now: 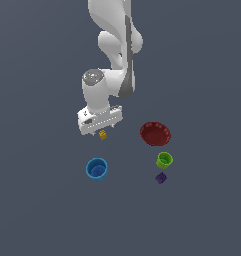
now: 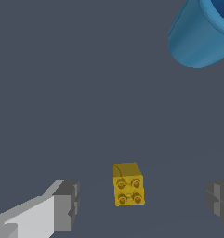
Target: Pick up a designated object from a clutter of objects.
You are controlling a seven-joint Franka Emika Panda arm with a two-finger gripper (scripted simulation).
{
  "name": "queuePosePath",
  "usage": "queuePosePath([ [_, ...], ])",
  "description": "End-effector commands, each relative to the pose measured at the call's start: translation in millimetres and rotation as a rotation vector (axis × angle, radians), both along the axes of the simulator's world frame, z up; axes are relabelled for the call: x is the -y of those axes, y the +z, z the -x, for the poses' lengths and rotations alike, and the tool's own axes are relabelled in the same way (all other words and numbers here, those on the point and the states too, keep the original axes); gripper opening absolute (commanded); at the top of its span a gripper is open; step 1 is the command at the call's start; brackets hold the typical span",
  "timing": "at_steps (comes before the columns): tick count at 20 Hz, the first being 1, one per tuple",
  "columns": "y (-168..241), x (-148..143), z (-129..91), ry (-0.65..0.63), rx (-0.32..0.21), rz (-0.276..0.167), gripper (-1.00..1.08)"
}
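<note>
- The white pincer (image 1: 101, 131) hangs with jaws spread wide; the tiny studded yellow block (image 1: 103, 134) sits between the grey fingers (image 2: 67, 204), touching neither.
- A smooth blue cup (image 1: 97, 169) stands near the pincer on the flat slate-grey floor (image 1: 42, 200).
- Towards the exterior view's right, well apart from the pincer: ribbed red bowl (image 1: 155, 133), small green cup (image 1: 164, 160), tiny purple block (image 1: 161, 177).

Matt studded plastic yellow block (image 2: 128, 184)
</note>
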State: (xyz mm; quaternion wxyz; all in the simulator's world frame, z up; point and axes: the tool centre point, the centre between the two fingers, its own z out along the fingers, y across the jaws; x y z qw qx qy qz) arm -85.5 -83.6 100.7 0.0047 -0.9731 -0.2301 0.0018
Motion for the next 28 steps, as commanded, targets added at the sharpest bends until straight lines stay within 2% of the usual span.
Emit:
queuePosePath([
  [1, -10.3, 4.6, 9.4, 0.03, 0.003, 0.003, 1.0],
  [10, -28.0, 12.4, 27.8, 0.082, 0.006, 0.008, 1.0],
  [18, -34.1, 12.4, 28.1, 0.081, 0.005, 0.008, 1.0],
  [28, -69.7, 12.4, 29.3, 0.083, 0.006, 0.008, 1.0],
])
